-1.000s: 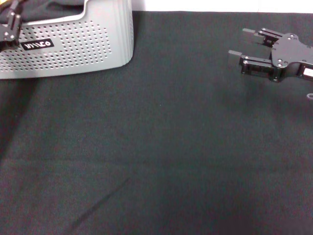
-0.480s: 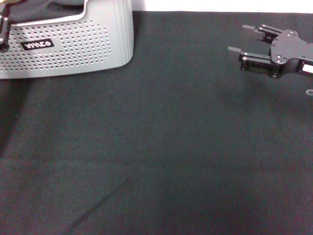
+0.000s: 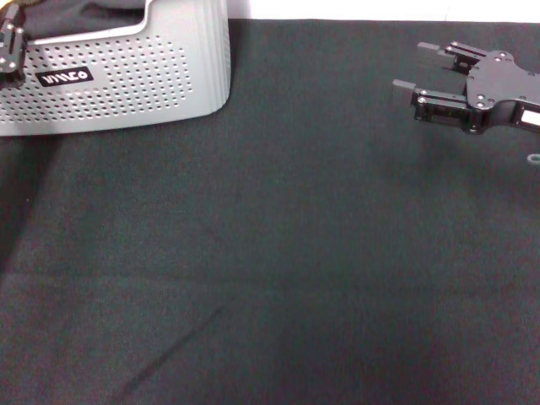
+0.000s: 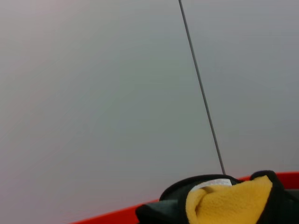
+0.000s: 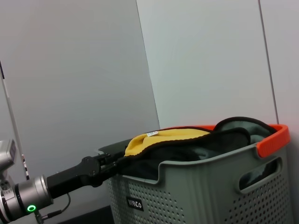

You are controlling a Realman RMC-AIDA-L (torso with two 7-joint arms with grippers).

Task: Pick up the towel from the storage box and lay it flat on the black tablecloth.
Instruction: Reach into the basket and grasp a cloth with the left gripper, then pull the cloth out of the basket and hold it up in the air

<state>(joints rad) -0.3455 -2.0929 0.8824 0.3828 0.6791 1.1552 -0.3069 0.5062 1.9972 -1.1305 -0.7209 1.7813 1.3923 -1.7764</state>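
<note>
Most of the head view is filled by the black tablecloth (image 3: 278, 253), which is spread over the counter from the near edge to the far edge; a faint diagonal crease is seen in it toward the near left. A strip of pale wall (image 3: 380, 8) is seen beyond its far edge.

The storage box (image 3: 126, 80) is set on the cloth at the far left. Its light grey wall is pierced with rows of small holes, and a black label (image 3: 65, 77) with white lettering is carried on the side facing the robot. In the right wrist view the box (image 5: 210, 186) is shown with an orange-red rim (image 5: 273, 139) and a slot handle.

The towel (image 5: 163, 137) is draped in and over the top of the box, yellow-orange face up, with black edge trim and a small white tag. Dark cloth (image 5: 210, 147) is seen beside it inside the box. In the left wrist view the towel (image 4: 229, 200) is seen close up against the grey wall, bunched, with its tag and black trim showing.

The left hand (image 5: 110, 164) is placed at the box's left rim, and its fingers are part open at the black edge of the towel. Only a sliver of this hand (image 3: 10, 51) is caught at the left edge of the head view.

The right hand (image 3: 418, 66) is held above the cloth at the far right, well apart from the box, with its two fingers spread wide and nothing between them.
</note>
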